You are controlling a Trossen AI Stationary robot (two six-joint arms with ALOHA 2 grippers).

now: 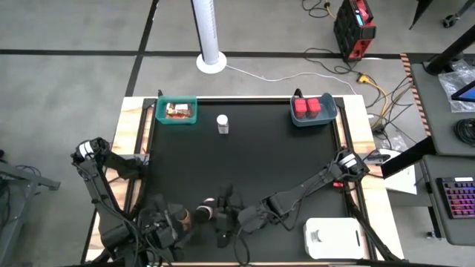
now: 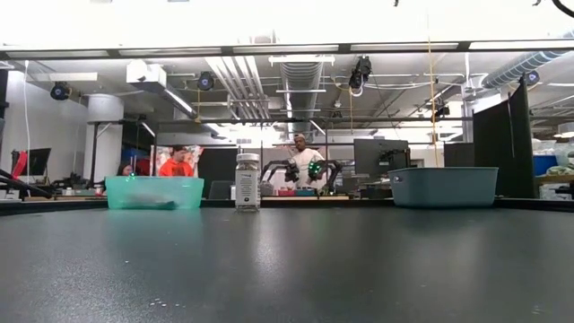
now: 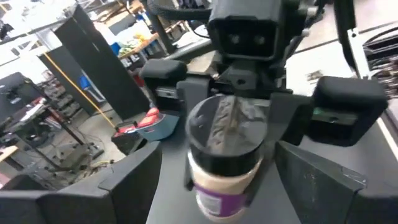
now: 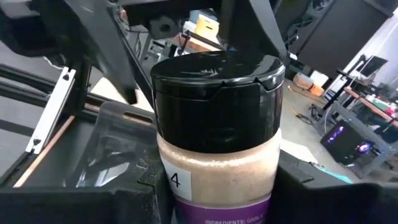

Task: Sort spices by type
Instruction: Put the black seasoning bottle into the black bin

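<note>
The black-capped spice jar (image 4: 214, 134), near the table's front edge, looks stiff, smooth and fairly light, gripped round its body by the right gripper (image 1: 226, 215) while the left gripper (image 1: 194, 216) probably stands open beside it.

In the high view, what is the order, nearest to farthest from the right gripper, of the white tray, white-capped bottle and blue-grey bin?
From the right gripper:
1. White tray, near right corner.
2. White-capped bottle, far side, centre-left.
3. Blue-grey bin, far right corner.
</note>
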